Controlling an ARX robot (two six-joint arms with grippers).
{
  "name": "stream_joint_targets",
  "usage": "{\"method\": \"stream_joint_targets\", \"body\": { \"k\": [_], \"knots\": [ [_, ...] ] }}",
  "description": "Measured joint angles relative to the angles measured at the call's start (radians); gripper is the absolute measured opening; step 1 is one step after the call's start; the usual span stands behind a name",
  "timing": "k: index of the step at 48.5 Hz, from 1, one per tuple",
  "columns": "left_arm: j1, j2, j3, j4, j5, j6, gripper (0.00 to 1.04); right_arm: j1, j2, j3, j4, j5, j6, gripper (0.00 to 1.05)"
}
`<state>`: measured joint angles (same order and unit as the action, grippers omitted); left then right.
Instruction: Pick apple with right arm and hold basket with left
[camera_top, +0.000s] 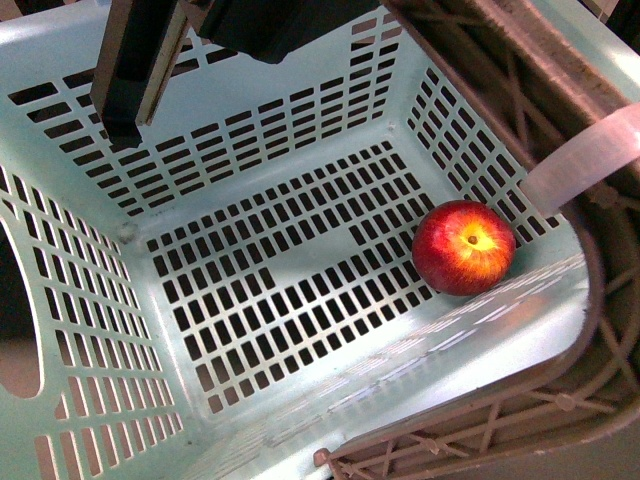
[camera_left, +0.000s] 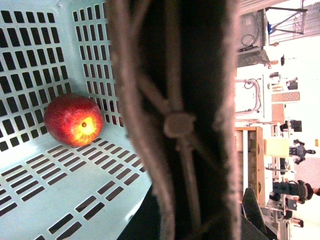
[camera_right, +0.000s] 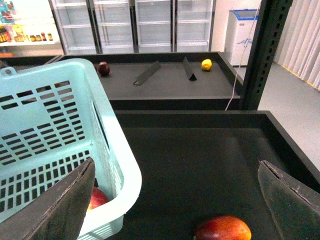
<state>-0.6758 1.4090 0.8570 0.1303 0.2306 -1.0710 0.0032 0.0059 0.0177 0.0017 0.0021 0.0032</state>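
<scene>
The apple (camera_top: 464, 247), round and bright red with a yellowish patch, lies on the slotted floor of the pale mint basket (camera_top: 250, 130), against one side wall. The left wrist view shows the apple (camera_left: 73, 119) beside the brown latticed handle (camera_left: 180, 125), which fills that view. My left gripper (camera_left: 190, 225) is shut on that handle, its jaws mostly hidden behind it. My right gripper (camera_right: 176, 170) hangs open outside the basket (camera_right: 55, 125), over a black tray, with nothing between its fingers. A bit of the apple (camera_right: 97, 198) shows past the basket's rim.
A darker elongated maroon fruit (camera_right: 222, 229) lies on the black tray (camera_right: 200, 160) under my right gripper. On the far shelf are a dark fruit (camera_right: 103, 68) and a yellow one (camera_right: 206, 64). A dark arm part (camera_top: 130, 70) hangs over the basket's far wall.
</scene>
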Motion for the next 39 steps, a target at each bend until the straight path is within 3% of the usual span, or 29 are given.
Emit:
{"method": "stream_joint_targets", "body": {
  "k": [8,10,24,39],
  "knots": [
    [-0.011,0.023,0.033,-0.033,-0.275,-0.059,0.06,0.000,0.000,0.000,0.000,0.000,0.000,0.96],
    [-0.005,0.035,0.047,-0.030,-0.304,-0.049,0.06,0.000,0.000,0.000,0.000,0.000,0.000,0.96],
    [0.111,0.111,0.104,-0.003,-0.248,-0.153,0.06,0.000,0.000,0.000,0.000,0.000,0.000,0.96],
    [0.356,0.117,0.090,0.063,-0.250,-0.286,0.06,0.000,0.000,0.000,0.000,0.000,0.000,0.96]
  ]
}}
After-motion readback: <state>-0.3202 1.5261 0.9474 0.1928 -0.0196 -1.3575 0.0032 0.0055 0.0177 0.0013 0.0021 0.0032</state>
